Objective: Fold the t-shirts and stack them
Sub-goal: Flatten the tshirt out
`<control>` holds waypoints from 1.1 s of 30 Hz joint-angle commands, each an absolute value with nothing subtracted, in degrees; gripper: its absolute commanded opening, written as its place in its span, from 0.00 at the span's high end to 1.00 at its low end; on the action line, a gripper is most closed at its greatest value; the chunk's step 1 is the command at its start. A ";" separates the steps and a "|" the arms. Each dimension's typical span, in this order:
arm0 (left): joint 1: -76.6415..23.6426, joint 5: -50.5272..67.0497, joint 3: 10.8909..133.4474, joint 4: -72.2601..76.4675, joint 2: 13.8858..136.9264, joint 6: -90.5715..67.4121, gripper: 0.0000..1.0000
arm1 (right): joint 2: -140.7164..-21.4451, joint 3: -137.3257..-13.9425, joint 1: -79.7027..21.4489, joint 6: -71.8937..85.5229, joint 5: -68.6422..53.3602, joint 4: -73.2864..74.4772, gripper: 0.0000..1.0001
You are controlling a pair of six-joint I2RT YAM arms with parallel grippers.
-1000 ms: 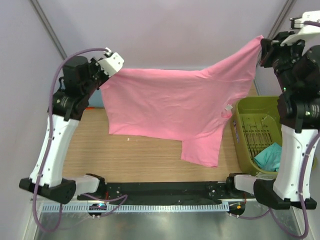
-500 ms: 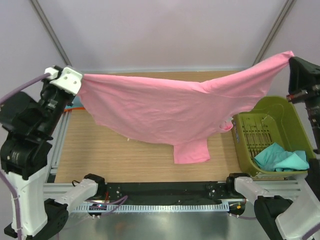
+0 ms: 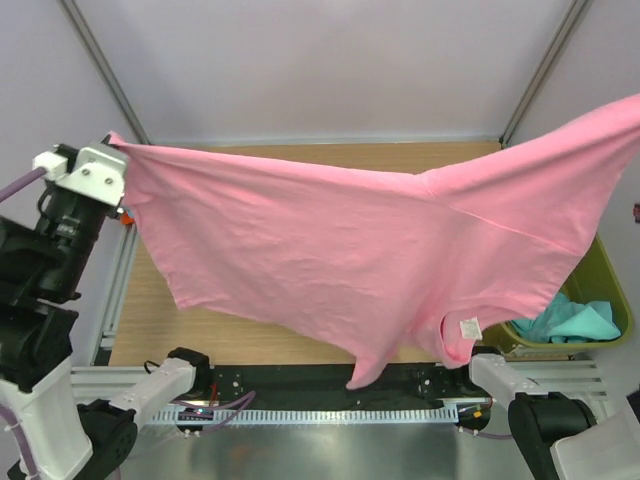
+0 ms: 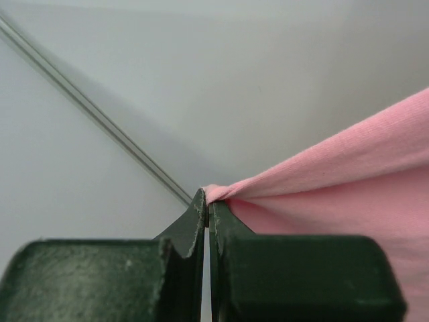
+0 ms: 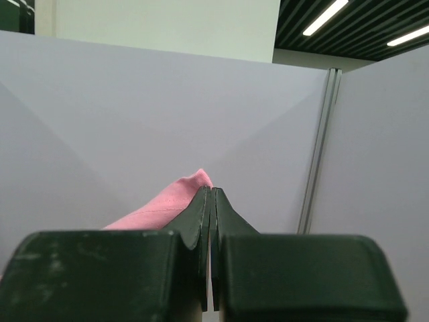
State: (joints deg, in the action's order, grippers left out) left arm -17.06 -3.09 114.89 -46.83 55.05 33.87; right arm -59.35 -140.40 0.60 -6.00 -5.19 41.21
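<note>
Your left pincer (image 4: 206, 201) is clamped shut on the pink t-shirt (image 3: 350, 250) corner at 10 o'clock, and your right pincer (image 5: 212, 196) pinches the corner at 2. The shirt hangs stretched in the air over the tabletop (image 3: 190, 325). A teal t-shirt (image 3: 575, 322) sits in the basket (image 3: 606, 280) at 4.

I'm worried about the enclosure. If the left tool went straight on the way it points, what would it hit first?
Beyond the pink t-shirt corner it pinches, the left tool faces the pale wall panel, close to the slanted metal strut. Nothing else shows between; the distance is unclear.
</note>
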 commanded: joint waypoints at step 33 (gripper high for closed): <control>-16.52 -5.45 105.82 -37.52 59.52 38.50 1.00 | -63.48 -124.80 0.79 -11.95 0.70 26.62 0.99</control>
